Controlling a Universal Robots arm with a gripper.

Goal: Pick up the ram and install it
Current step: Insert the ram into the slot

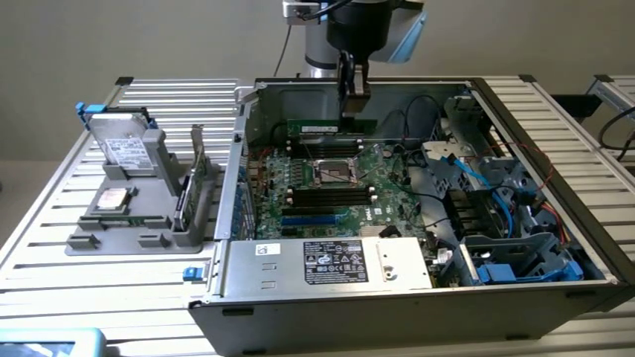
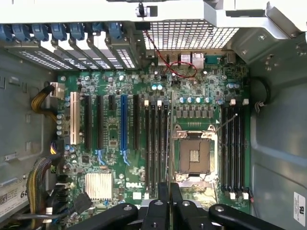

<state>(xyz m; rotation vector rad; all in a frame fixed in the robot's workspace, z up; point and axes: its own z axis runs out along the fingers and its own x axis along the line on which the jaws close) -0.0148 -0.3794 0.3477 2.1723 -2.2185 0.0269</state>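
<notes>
My gripper [image 1: 355, 110] reaches down from above into the open computer case [image 1: 595, 256] and is shut on the ram [image 1: 323, 129], a thin green stick with a pale label. The stick hangs level above the motherboard [image 1: 387, 212], near the case's back wall, behind the CPU socket [image 1: 335, 172]. In the wrist view the ram [image 2: 171, 139] appears edge-on as a thin line running out from my gripper [image 2: 170, 194]. It lies between one bank of black memory slots [image 2: 153, 143] and the CPU socket [image 2: 194, 155]. A second bank of slots [image 2: 232, 143] sits past the socket.
A grey holder [image 1: 129, 242] on the exterior view's left carries a hard drive [image 1: 124, 145] and an upright expansion card [image 1: 196, 175]. The power supply [image 1: 332, 262] fills the case's front. Blue cables and drive cages [image 1: 506, 223] crowd the exterior view's right.
</notes>
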